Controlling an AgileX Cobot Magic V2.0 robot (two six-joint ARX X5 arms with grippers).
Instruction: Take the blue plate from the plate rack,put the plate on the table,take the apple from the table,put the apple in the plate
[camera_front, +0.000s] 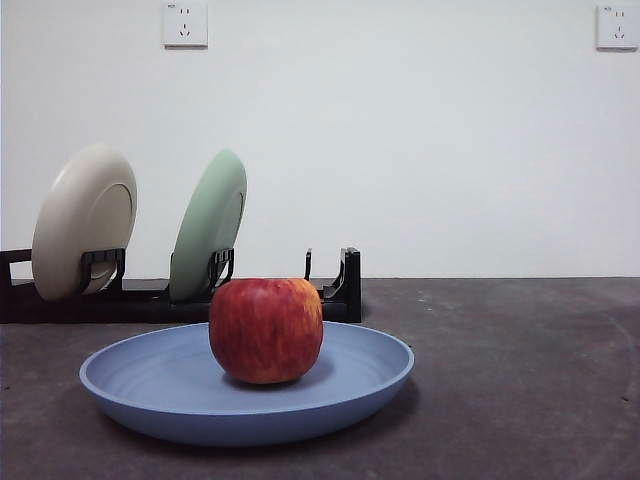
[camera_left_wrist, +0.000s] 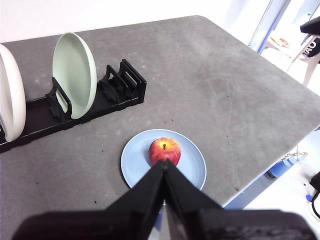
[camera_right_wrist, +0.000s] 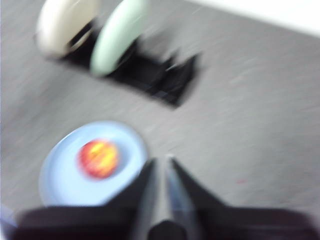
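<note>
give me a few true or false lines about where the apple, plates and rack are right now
1. The round red apple sits in the wide pale blue plate. True.
2. The blue plate stands in the low black plate rack. False: it lies on the dark grey table.
3. A pale green plate and a cream plate stand in the rack. True.
4. The left end effector grips the apple. False: it is shut above it, holding nothing.

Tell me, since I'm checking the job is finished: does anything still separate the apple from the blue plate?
No. The apple already sits in the blue plate, which lies on the table in front of the plate rack. Both grippers are raised clear, jaws shut.
</note>
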